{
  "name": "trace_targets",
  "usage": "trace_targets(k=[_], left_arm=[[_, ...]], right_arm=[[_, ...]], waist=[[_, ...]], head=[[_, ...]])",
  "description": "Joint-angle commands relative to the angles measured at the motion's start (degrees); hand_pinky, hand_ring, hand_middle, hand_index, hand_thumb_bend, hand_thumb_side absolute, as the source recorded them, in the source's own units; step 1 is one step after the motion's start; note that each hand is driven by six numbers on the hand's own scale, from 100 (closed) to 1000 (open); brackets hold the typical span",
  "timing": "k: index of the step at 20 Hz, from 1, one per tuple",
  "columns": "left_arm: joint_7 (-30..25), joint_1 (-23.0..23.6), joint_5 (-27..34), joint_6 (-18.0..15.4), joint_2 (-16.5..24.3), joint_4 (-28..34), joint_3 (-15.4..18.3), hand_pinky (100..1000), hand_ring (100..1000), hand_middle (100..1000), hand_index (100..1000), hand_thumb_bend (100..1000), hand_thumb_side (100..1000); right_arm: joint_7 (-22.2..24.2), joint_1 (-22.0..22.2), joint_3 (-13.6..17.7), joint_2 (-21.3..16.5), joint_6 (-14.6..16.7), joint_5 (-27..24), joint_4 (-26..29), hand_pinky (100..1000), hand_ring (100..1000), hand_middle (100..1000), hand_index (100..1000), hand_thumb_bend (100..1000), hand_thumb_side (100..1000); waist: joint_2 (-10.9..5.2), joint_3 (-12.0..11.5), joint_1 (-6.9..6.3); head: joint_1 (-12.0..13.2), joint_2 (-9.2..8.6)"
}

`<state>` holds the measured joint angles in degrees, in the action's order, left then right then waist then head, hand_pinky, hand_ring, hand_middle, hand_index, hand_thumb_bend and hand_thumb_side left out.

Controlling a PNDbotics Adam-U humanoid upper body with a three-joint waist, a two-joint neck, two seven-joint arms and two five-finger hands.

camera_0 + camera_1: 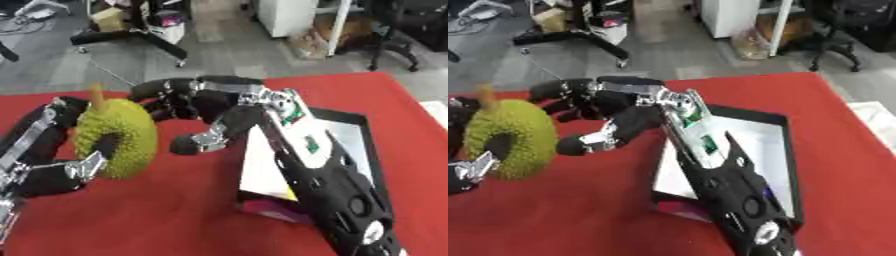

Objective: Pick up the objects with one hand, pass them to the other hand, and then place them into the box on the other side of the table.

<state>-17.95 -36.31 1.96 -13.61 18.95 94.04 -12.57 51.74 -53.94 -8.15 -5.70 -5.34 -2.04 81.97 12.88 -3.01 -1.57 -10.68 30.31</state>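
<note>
Green and spiky, a durian-shaped toy (pixel 118 137) with a short tan stem (pixel 96 94) pointing up and slightly away is held above the red counter (pixel 175 210), on the robot's left side. Its long axis runs roughly upright, tilted a little toward the far edge. The left hand (pixel 61 167) comes in from the lower left and has the fruit: one of its fingers (pixel 87 165) curls across the near face of the toy and the rest of the hand lies behind it on the left, so the hand is closed around the durian. The right hand (pixel 206 112) reaches across from the right, its fingers spread and relaxed, holding nothing. Its upper fingers lie just beside the fruit's right flank near the top, perhaps touching it; whether they do cannot be told. Its thumb (pixel 197 142) juts toward the fruit's lower right with a gap of red cloth between. So the durian lies directly to the left of the right hand's open fingers, between the two hands, and the right hand is the one placed to receive it. Behind the right forearm (pixel 328 200), on the robot's right side of the counter, sits the box (pixel 785 150), a shallow dark-rimmed tray with a pale inside, well apart from the fruit. Judging by this, the handover is about to happen and the placing is not yet done.
</note>
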Motion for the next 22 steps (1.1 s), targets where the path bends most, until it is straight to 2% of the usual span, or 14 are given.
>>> trace_targets(k=[1, 9, 12, 15, 16, 17, 18, 19, 20, 22], left_arm=[[0.1, -1.4, 0.8, 0.1, -0.9, -0.1, 0.3, 747, 586, 427, 301, 100, 279], [-0.1, -2.5, 1.9, 0.1, -4.3, -1.9, -0.1, 747, 586, 427, 299, 100, 286], [-0.3, -2.7, 2.2, 0.2, -5.1, -2.4, -0.1, 747, 586, 427, 300, 100, 289], [-0.2, -2.7, 1.6, 0.1, -5.6, -3.0, -0.1, 747, 586, 427, 304, 100, 290], [-0.2, -2.6, 1.6, 0.0, -5.8, -3.2, -0.1, 747, 586, 427, 308, 100, 292], [-0.3, -2.6, 1.8, 0.0, -6.0, -3.4, -0.3, 747, 586, 428, 311, 100, 292], [-0.4, -2.6, 2.0, 0.0, -6.1, -3.4, -0.4, 748, 588, 431, 320, 100, 291], [-0.6, -2.6, 2.3, 0.1, -6.1, -3.4, -0.4, 748, 588, 432, 321, 100, 291], [-0.7, -2.6, 2.6, 0.2, -6.1, -3.4, -0.4, 748, 589, 434, 329, 100, 291], [-0.8, -2.4, 3.4, 0.5, -6.3, -3.6, -0.5, 749, 589, 437, 339, 100, 291]], right_arm=[[0.2, -1.3, 0.6, 0.7, 0.5, 2.4, -0.5, 1000, 1000, 1000, 1000, 407, 331], [0.2, -1.5, 0.0, 2.4, -0.3, 5.3, -1.8, 1000, 1000, 1000, 1000, 408, 334], [0.2, -1.5, 0.1, 2.6, -1.4, 5.5, -1.9, 1000, 995, 1000, 1000, 442, 292], [0.2, -1.5, 0.3, 2.6, -3.2, 5.6, -1.9, 1000, 974, 886, 932, 458, 212], [0.2, -1.5, 0.4, 2.5, -4.0, 5.7, -2.0, 1000, 935, 809, 866, 415, 137], [0.1, -1.5, 0.6, 2.5, -4.8, 5.8, -2.0, 1000, 916, 782, 846, 394, 105], [0.0, -1.5, 0.7, 2.6, -5.7, 5.6, -2.0, 1000, 872, 725, 799, 307, 100], [-0.1, -1.5, 0.8, 2.6, -6.5, 5.3, -2.0, 1000, 867, 716, 793, 290, 100], [-0.2, -1.5, 0.8, 2.6, -7.2, 4.9, -2.0, 994, 832, 663, 753, 176, 100], [-0.1, -1.5, 0.7, 2.6, -8.4, 3.6, -1.8, 978, 791, 625, 723, 168, 100]], waist=[[-0.09, -0.3, -0.86], [0.76, -1.1, -1.19], [1.01, -1.3, -1.31], [1.22, -1.3, -1.37], [1.27, -1.3, -1.39], [1.31, -1.3, -1.42], [1.34, -1.3, -1.45], [1.35, -1.3, -1.47], [1.35, -1.3, -1.48], [1.31, -1.3, -1.50]], head=[[-0.6, -1.06], [-1.1, -1.42], [-1.5, -1.27], [-1.6, -1.37], [-1.7, -1.36], [-1.6, -1.36], [-1.6, -1.35], [-1.6, -1.31], [-1.6, -1.20], [-2.1, -0.73]])
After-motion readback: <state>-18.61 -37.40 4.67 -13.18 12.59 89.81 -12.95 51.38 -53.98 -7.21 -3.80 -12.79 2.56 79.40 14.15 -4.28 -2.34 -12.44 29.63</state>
